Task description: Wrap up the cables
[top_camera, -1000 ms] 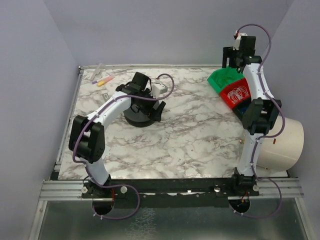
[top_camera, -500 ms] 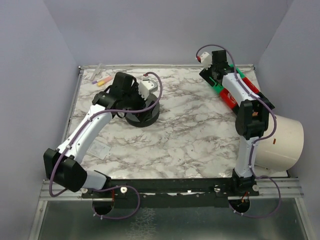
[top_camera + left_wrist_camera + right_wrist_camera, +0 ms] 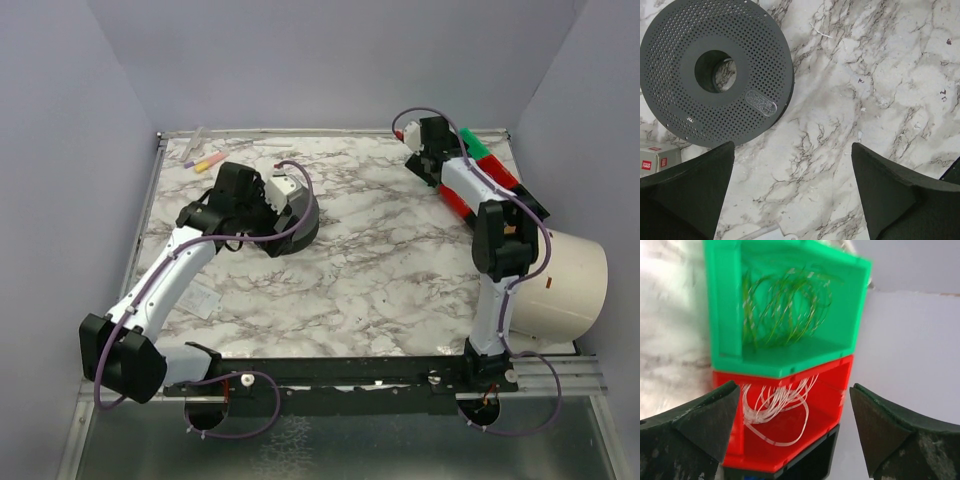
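Note:
Thin whitish cables [image 3: 771, 404] lie in a loose loop inside a red bin [image 3: 826, 390]. More coiled cables [image 3: 785, 305] sit in the green bin [image 3: 725, 300] stacked against it. My right gripper [image 3: 795, 386] faces the red bin's opening, open, with nothing between its fingers [image 3: 705, 420]. From above, the right gripper [image 3: 425, 152] covers the bins [image 3: 478, 148] at the back right, so the cables are hidden there. The left gripper [image 3: 792, 145] is open over bare marble beside the black perforated spool [image 3: 715, 70], holding nothing. Seen from above, the left gripper [image 3: 262, 195] hangs by the spool [image 3: 300, 222].
A black bin [image 3: 810, 465] sits under the red one. A small white box [image 3: 655, 157] lies by the spool. Pink and yellow markers [image 3: 205, 160] lie at the back left, a white card [image 3: 205, 298] near the left arm, and a big white tub [image 3: 572, 280] at the right edge.
The right arm swung down from its raised pose to the bins and its jaws widened. The left arm folded back and its gripper shifted left over the spool.

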